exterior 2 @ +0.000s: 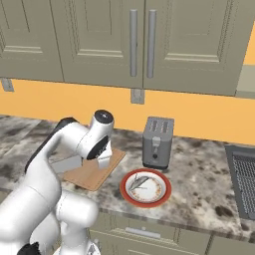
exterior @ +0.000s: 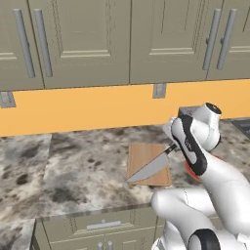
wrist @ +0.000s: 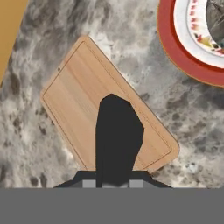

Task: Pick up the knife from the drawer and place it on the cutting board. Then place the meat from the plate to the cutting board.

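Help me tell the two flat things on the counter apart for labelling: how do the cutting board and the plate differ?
The cutting board is rectangular plain light wood; the plate is round, white inside a red-orange rim. The board lies bare beneath the held knife; the plate carries the meat. Both lie flat on the marbled counter.

Knife: broad silver-grey blade, black handle, held above cutting board, tip pointing down-left, blade tilted. Cutting board: light wooden rectangle, flat on marbled tabletop, bare. Plate: round, red-orange rim, just beside board. Meat: pale grey speckled lump on plate.
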Controlling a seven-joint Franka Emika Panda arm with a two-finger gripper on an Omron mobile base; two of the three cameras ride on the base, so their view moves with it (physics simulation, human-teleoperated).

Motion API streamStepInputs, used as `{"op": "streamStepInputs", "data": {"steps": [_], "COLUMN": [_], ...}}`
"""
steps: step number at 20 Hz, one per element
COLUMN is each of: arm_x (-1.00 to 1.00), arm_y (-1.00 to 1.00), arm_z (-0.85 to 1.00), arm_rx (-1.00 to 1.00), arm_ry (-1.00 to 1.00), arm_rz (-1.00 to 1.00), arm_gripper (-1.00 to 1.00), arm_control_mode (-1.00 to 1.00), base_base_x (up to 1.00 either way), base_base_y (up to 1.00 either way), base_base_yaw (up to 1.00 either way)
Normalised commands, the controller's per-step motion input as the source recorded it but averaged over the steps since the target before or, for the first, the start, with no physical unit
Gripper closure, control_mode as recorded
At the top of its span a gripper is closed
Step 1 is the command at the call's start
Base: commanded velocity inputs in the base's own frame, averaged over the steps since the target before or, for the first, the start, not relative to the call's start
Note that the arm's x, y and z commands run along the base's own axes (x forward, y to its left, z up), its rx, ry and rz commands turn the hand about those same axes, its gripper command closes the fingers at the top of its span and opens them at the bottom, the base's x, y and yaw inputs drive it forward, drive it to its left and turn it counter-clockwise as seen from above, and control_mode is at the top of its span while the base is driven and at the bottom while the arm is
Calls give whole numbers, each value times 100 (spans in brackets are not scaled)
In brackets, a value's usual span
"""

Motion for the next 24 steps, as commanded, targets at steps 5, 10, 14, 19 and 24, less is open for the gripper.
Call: {"op": "streamStepInputs", "data": {"steps": [5,10,14,19,24], "arm_x": [57,54,57,59,54], "arm_y": [0,0,0,0,-1], "arm_z": [-41,-23,-21,-27,-29], "arm_rx": [0,0,0,0,0], "arm_ry": [0,0,0,0,1], "arm_rz": [5,4,4,4,4], "arm_gripper": [100,100,100,100,100], "arm_control_mode": [-100,-100,-100,-100,-100], "base_base_x": [0,0,0,0,0], "base_base_y": [0,0,0,0,0], "base_base_yaw": [0,0,0,0,0]}}
